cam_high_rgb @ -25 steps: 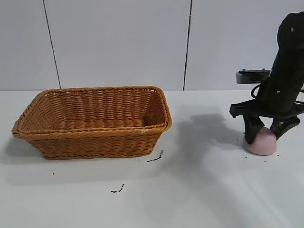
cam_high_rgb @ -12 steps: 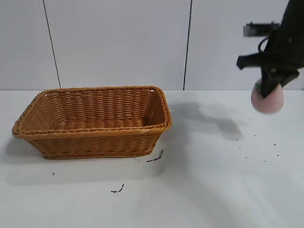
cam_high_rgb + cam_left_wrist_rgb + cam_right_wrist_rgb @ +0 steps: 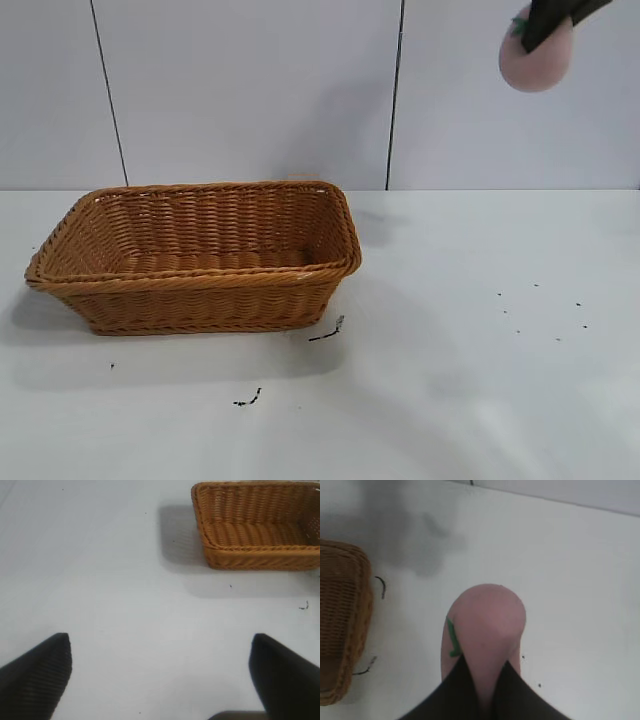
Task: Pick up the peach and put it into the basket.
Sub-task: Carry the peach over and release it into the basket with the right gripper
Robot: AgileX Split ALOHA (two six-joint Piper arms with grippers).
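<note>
From the exterior view, you have the peach (image 3: 537,58) high in the air at the top right, well above the table (image 3: 480,380) and well to the right of the basket (image 3: 195,255). It is a pale pink, matte, rounded lump, pinched by the right gripper (image 3: 548,18).

In your left wrist view, the left gripper (image 3: 160,672) hangs spread wide over bare table, the wicker basket farther off.

Your right wrist view shows dark fingers (image 3: 455,690) clamping the peach (image 3: 485,625), a small green leaf on its side.
</note>
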